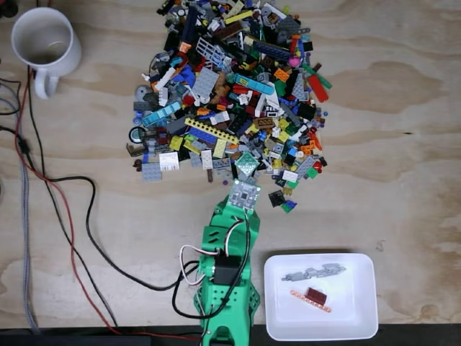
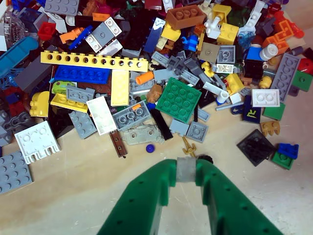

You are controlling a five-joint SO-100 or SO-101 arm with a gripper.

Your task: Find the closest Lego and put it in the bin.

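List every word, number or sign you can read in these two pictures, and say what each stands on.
"R" (or like it), pale green: on a dark blue tile in the wrist view; blurred, so not certain.
Dark marks on a pale tile: too blurred to read.
White mug, bin, and the grey pads of the gripper: no text seen.

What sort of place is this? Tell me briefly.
Probably a hobbyist's workbench: a bare plywood tabletop, loose cables beside a white mug, and a green arm's gripper facing a Lego pile.
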